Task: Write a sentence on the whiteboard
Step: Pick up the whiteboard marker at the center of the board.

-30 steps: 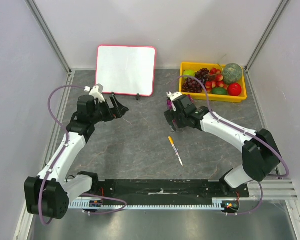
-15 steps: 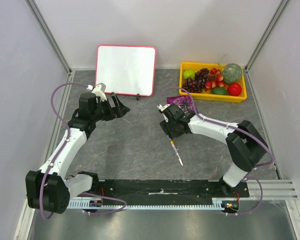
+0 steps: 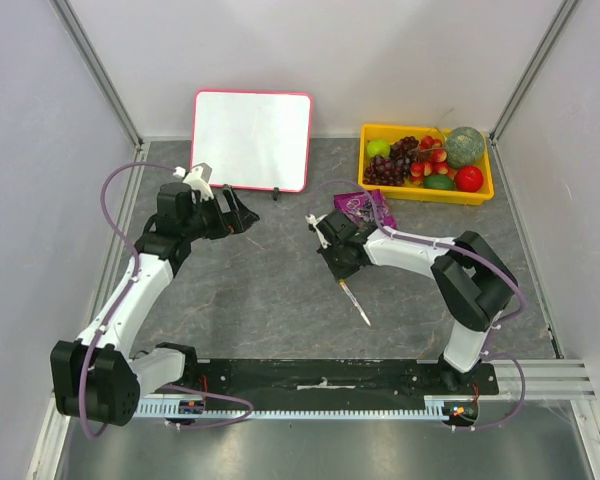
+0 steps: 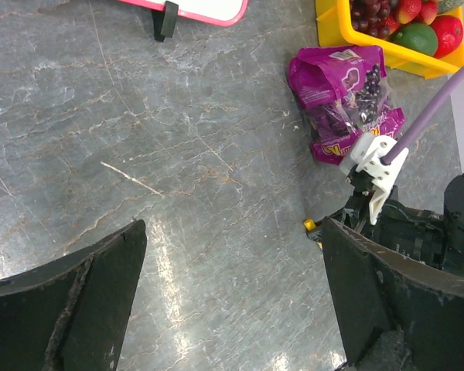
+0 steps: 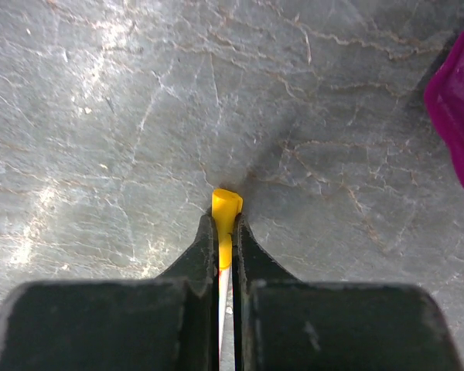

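The whiteboard stands at the far edge of the table, propped on its black feet and tilted back. Its long axis runs left to right, and its white face points toward the 2 arms. The left wrist view catches only a strip of its pink-red frame and 1 foot.

Just in front of the whiteboard's lower edge, toward its left half, hangs the left gripper. Its jaws are spread wide with nothing between them, and bare table shows between its 2 fingers in the left wrist view.

In front of the whiteboard and past its lower right corner is the marker. Its long axis is diagonal: the yellow end points back toward the whiteboard and the other end points away to the right. The right gripper is clenched on that yellow end, with both fingers pressed against the barrel. I cannot tell whether the marker is lifted off the table.

To the right of the whiteboard's lower right corner lies a purple snack bag, flat on the table. Further right of the whiteboard, at the same far edge, sits a yellow tray of fruit.
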{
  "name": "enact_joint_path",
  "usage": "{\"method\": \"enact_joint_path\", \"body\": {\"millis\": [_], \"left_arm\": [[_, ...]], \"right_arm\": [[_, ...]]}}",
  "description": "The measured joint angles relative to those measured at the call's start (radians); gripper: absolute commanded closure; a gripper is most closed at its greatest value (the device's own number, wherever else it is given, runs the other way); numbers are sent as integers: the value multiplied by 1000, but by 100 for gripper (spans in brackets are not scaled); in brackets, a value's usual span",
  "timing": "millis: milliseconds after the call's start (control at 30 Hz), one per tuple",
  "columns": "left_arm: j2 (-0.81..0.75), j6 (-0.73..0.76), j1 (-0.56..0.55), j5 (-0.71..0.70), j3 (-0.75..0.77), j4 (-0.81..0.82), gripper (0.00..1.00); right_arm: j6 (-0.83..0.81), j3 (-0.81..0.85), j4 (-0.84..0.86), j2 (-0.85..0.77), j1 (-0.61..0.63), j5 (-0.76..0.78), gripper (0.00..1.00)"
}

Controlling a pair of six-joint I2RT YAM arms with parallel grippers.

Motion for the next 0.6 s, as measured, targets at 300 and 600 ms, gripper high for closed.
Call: {"method": "enact_joint_path", "body": {"millis": [300,600], "left_arm": [[-10,25,0,68,16,9,5],[32,27,-110,185,42,93,5]], "right_arm": [[13,125,-30,40,-11,-21,100],[118,299,61,-89,-105,-43,100]]}}
